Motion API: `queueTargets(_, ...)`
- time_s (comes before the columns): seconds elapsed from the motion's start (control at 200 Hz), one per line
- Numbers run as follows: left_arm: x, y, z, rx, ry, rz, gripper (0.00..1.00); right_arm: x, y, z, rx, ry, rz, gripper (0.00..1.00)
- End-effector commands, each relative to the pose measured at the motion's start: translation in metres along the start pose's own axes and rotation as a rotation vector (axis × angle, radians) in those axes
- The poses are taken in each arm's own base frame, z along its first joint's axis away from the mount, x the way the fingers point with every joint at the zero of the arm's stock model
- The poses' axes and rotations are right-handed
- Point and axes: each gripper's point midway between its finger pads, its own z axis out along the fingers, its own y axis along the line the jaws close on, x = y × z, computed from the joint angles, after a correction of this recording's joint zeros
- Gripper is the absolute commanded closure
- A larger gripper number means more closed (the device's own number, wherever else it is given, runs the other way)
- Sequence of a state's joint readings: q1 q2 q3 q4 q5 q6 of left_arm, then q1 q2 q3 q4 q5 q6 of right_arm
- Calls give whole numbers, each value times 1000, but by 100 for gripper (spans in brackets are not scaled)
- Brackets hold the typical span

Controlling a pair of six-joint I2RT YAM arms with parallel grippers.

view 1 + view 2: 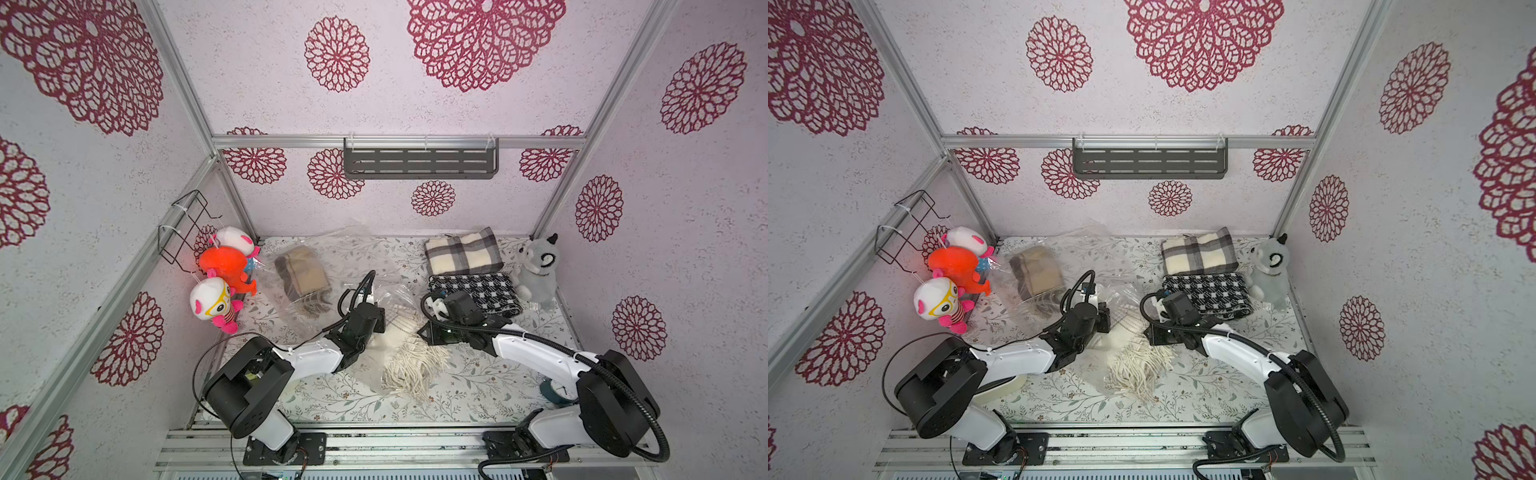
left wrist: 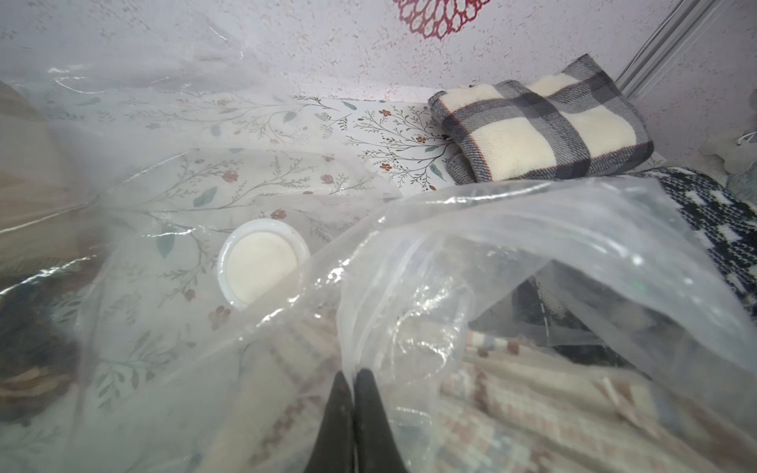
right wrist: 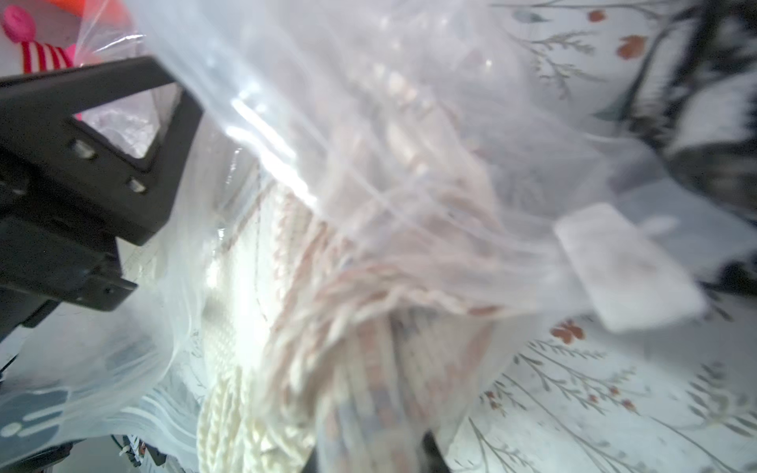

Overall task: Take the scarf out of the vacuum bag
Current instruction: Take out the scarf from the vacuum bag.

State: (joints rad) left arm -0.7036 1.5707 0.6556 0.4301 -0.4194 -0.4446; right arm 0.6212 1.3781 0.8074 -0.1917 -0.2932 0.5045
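The left gripper is pinched fully together on a fold of the vacuum bag. The bag's white valve cap lies just ahead of its tips. The right gripper is nearly closed, clamping the cream scarf. Scarf and bag lie between the two claws, and the fringe trails toward the near edge of the table.

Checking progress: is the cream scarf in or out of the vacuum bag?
Partly out: fringe of the scarf lies bare on the table; its body shows through the vacuum bag the left gripper pinches.
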Motion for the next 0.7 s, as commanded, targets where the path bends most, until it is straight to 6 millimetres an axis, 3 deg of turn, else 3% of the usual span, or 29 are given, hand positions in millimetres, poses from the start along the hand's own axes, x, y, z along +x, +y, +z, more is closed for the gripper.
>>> queueTargets(0.0,-7,15,-3,-49,-28,12,100,0,-3,-25,6,3,-32,100)
queueTargets(0.1,-10,15,-6,-37,-46,8,100,-2,-22,-38,149,23,-57,100)
queueTargets(0.355,-19,10,-18,19,-92,-10,100,34,-83,-48,359,231,-95,100)
queueTargets(0.425,-24,12,-23,11,-112,-10,100,29,-98,-53,380,206,-61,100)
queueTargets(0.56,-30,6,-29,45,-109,0,100,15,-93,-56,320,165,-31,100)
queueTargets(0.695,-17,-4,-17,82,-69,13,100,-4,-55,-58,145,122,-10,100)
